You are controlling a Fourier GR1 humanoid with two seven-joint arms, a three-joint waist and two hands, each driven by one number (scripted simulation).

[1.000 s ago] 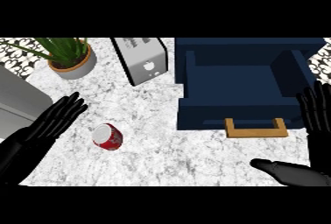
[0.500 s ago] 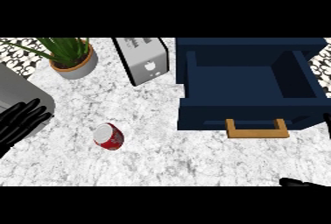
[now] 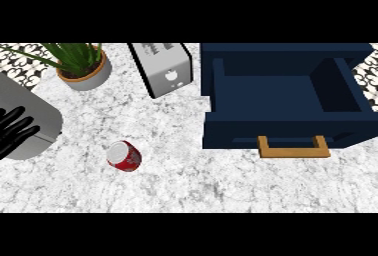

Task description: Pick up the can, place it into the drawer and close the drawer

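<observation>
A red can with a white top lies tilted on the marble counter, left of centre. The navy drawer stands pulled open at the right, its inside bare, with a wooden handle on its front. My left hand shows only at the left edge, fingers spread and relaxed, well to the left of the can and holding nothing. My right hand is out of the picture.
A silver toaster stands at the back centre. A potted plant sits at the back left. A grey rounded appliance lies at the left edge, partly behind my left hand.
My left hand has drawn back toward the left edge, away from the can. My right hand has slid out of view at the lower right. Can and drawer are unmoved.
</observation>
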